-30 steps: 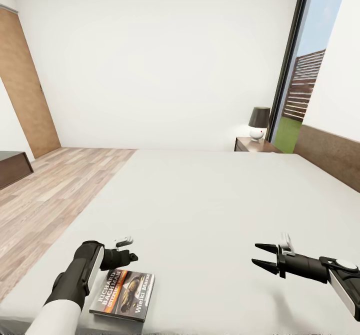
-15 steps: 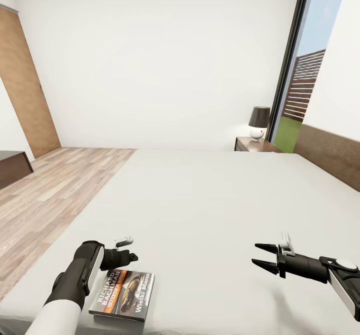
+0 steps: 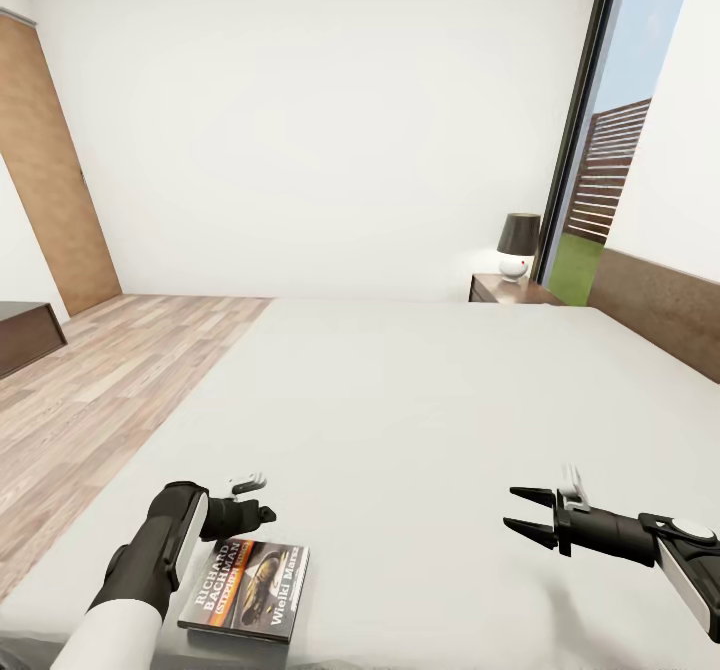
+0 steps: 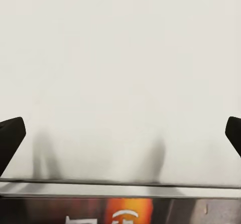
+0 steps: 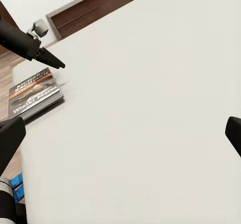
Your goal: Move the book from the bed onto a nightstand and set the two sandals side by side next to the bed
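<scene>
Nothing moved since earlier. Your left pincer (image 3: 262, 512), spread, hovers just beyond the book (image 3: 246, 576), ungrasped on the bed (image 3: 420, 400); right pincer (image 3: 518, 510) spread, idle. Nightstand (image 3: 510, 292) placement and sandals remain.

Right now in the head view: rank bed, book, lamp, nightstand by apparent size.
1. bed
2. book
3. lamp
4. nightstand, partly hidden by the bed

The book is close to the camera, so its rank over the lamp says nothing about true size.
</scene>
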`<state>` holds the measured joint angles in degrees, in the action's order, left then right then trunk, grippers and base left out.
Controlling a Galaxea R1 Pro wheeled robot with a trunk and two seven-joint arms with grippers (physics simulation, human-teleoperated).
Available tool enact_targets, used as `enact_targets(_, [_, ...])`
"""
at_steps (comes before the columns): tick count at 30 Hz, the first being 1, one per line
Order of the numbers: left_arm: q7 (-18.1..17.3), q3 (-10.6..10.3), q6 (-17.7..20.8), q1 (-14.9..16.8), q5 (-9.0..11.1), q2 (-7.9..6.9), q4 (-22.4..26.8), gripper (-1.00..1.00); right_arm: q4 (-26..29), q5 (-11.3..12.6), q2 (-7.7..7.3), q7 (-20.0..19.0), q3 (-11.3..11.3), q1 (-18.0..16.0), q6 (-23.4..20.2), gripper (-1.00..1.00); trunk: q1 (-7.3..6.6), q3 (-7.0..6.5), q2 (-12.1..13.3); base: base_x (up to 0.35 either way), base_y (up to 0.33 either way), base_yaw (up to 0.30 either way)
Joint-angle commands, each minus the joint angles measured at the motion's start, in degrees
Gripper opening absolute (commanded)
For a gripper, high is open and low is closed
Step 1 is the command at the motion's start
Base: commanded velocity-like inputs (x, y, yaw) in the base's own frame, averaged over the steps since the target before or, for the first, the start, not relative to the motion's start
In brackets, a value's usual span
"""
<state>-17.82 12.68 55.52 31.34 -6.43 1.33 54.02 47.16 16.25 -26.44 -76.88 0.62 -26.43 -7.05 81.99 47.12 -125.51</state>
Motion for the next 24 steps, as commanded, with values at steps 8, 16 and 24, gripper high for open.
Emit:
enact_targets(8, [-0.55, 0.22, 0.27, 0.05, -0.60, 0.08, 0.04, 1.00, 0.00, 0.21, -0.02, -0.20, 0.00, -0.03, -0.60, 1.00, -0.01, 0.06, -0.03, -0.084, 0.000, 0.000])
enact_targets(16, [-0.55, 0.24, 0.24, 0.05, -0.60, 0.08, 0.04, 1.00, -0.04, 0.23, -0.02, -0.20, 0.00, -0.03, -0.60, 1.00, -0.01, 0.06, -0.03, -0.044, 0.000, 0.000])
enact_targets(24, [-0.55, 0.24, 0.23, 0.04, -0.60, 0.08, 0.04, 1.00, -0.04, 0.24, -0.02, -0.20, 0.00, -0.03, -0.60, 1.00, -0.01, 0.06, -0.03, -0.001, 0.000, 0.000])
